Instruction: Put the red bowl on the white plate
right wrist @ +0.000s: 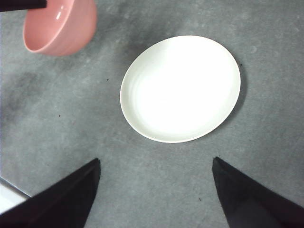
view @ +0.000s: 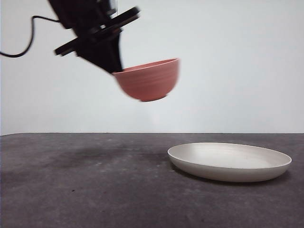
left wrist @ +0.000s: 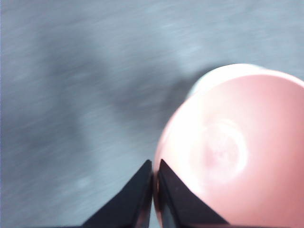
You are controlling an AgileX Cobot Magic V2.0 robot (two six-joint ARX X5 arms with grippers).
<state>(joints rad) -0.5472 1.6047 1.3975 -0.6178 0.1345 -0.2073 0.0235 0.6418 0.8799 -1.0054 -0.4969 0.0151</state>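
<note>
left gripper: enters the front view from the upper left, dark and tilted, with a black cable trailing off toward the left edge. its jaws are pinched on the rim of the red bowl, one jaw inside the rim and one outside, as the left wrist view shows with the two black tips nearly pressed together around the thin wall.

red bowl: held in the air, clear of the table, hanging from the gripper on its right side. it is tilted, the rim rising away from the gripper. the outline is slightly blurred. faint ridges show on the outside. in the left wrist view the inside of the bowl fills the area just beyond the jaw tips.

white plate: lies flat on the grey table, lower than the gripper and off to its right, well apart from the bowl. nothing lies on it.

right gripper: jaws spread wide, holding nothing. it hangs above the table with the plate just beyond its jaw tips; the bowl shows farther off, near a corner of that view.
</note>
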